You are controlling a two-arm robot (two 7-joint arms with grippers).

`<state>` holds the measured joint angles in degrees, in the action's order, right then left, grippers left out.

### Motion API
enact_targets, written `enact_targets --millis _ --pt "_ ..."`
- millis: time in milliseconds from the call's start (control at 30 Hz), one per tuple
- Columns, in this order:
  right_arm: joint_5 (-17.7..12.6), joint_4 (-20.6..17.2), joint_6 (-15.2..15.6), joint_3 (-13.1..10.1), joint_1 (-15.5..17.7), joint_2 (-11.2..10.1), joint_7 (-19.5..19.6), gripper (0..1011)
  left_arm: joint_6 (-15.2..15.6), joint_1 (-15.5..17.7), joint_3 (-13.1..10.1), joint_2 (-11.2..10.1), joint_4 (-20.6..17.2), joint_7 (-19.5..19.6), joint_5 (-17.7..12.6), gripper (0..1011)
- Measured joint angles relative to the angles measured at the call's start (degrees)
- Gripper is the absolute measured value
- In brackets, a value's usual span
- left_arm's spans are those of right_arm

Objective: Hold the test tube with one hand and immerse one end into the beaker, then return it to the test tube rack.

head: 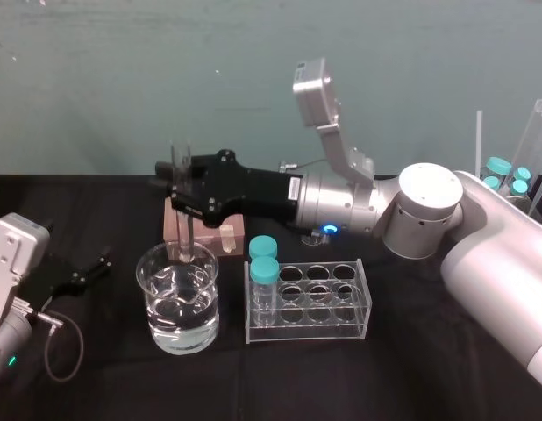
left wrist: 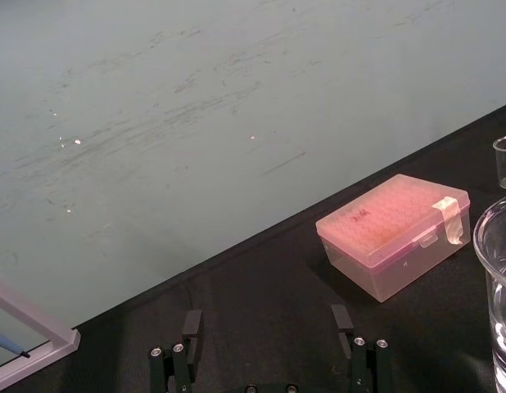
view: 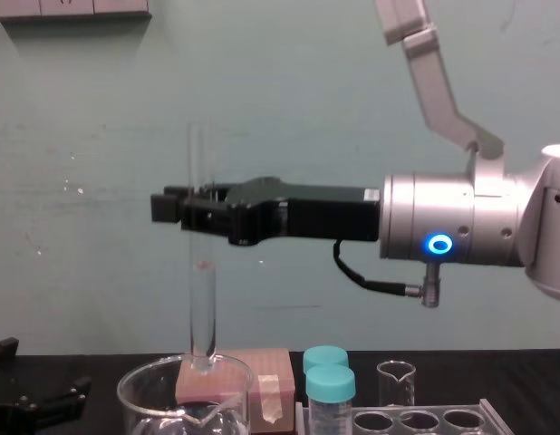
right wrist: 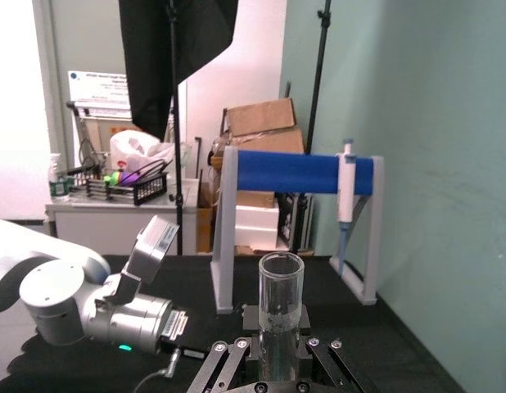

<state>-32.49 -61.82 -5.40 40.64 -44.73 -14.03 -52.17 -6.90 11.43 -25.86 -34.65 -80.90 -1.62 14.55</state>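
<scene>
Nearest, at the left edge of the black table (head: pixel 104 377), the left gripper (head: pixel 103 266) lies parked low with its fingers spread wide and nothing between them; its wrist view looks across the cloth between those two fingers (left wrist: pixel 192 321). Just to the right of it stands the beaker (head: pixel 177 298), partly filled with clear water, and close beside the beaker on its right stands the test tube rack (head: pixel 341 307). Two vials with turquoise caps (head: pixel 263 263) sit in the holes at the rack's left end, while the other holes are open. Above the beaker's mouth the test tube (head: pixel 181 210) hangs upright, open end up. In the chest view its rounded lower end reaches about rim level and stays above the water surface. The right gripper (head: pixel 177 189) reaches in level from the right and is clenched on the tube's upper part, with a stretch of glass standing above the fingers. A blue ring glows on its silver wrist (view: pixel 439 243). Behind the beaker lies a pink box (head: pixel 205 235) with a taped lid, and in the chest view a small beaker (view: pixel 396 376) stands to the right of the box, beyond the rack. Farthest back is a plain green wall (head: pixel 122 88).
</scene>
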Motion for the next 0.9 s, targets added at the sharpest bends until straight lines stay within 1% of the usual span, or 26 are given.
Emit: enact_targets --millis 433,567,700,800,900 --pt "-0.79 -3.71 -0.68 -2.49 1.01 -2.36 3.12 242 0.00 0.00 0.00 0.00 0.00 0.00 0.00 1000" --pt "-0.78 -5.33 -0.41 -3.32 1.86 -3.58 4.56 241 0.00 0.00 0.00 0.00 0.00 0.00 0.00 1000" --pt "-0.77 -6.42 -0.15 -3.96 2.51 -4.35 5.62 241 0.00 0.00 0.00 0.00 0.00 0.00 0.00 1000" --pt "-0.73 -8.15 0.24 -4.84 3.61 -5.56 7.10 242 0.00 0.00 0.00 0.00 0.00 0.00 0.00 1000" --pt "-0.68 -9.36 0.53 -5.40 4.42 -6.32 8.09 241 0.00 0.00 0.00 0.00 0.00 0.00 0.00 1000"
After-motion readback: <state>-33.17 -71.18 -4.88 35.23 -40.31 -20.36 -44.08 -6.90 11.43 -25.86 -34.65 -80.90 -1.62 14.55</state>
